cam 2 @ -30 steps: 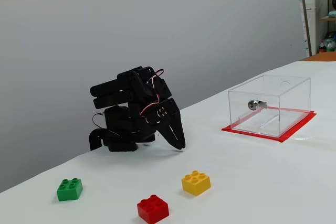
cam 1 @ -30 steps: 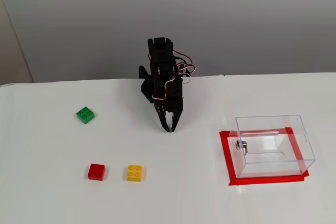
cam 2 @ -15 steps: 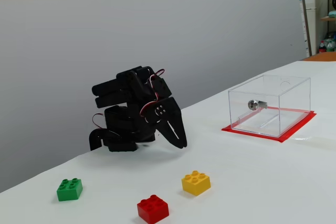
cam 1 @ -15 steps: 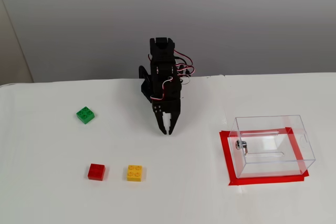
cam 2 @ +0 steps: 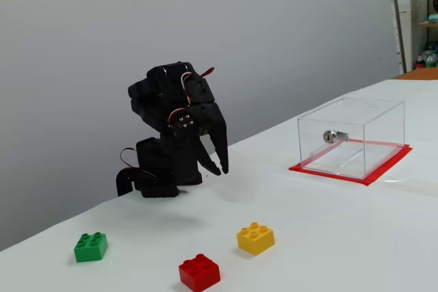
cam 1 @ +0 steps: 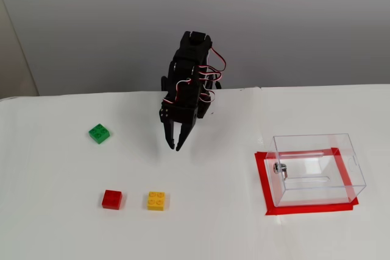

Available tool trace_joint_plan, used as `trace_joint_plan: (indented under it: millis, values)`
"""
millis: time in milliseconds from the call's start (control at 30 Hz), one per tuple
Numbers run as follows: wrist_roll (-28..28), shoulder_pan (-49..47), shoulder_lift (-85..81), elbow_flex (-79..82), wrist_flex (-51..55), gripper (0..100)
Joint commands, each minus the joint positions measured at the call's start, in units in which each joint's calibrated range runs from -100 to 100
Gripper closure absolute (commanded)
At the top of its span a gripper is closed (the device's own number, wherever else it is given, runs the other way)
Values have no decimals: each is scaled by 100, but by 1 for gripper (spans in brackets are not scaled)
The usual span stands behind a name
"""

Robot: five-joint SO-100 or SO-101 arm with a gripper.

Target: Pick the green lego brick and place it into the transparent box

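Observation:
The green lego brick (cam 1: 99, 133) (cam 2: 91, 246) lies flat on the white table, at the left in both fixed views. The transparent box (cam 1: 345, 161) (cam 2: 380, 136) stands at the right on a red tape frame, with a metal fitting (cam 1: 280, 168) on one wall. My black gripper (cam 1: 175, 145) (cam 2: 214, 167) hangs above the table's middle, pointing down and turned toward the green brick. Its jaws stand slightly apart and hold nothing. It is well clear of the brick and the box.
A red brick (cam 1: 111, 199) (cam 2: 199, 271) and a yellow brick (cam 1: 156, 200) (cam 2: 255, 237) lie side by side nearer the front edge, below the gripper. The arm's base (cam 2: 154, 176) stands at the table's back edge against a grey wall.
The arm has lifted and swung its gripper to the left in the top-down fixed view, toward the green brick. The jaws have parted a little. The bricks and box have not moved.

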Motion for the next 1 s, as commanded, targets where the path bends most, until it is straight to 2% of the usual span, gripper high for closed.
trace_joint_plan:
  millis: [0, 567, 767, 967]
  values:
    - [-13, 619, 330, -617, -77, 97]
    - [8, 3643, 1179, -1377, 1, 97]
    - [39, 4345, 1909, -1440, 1, 96]
    - [55, 4737, 2859, -2154, 10, 97]
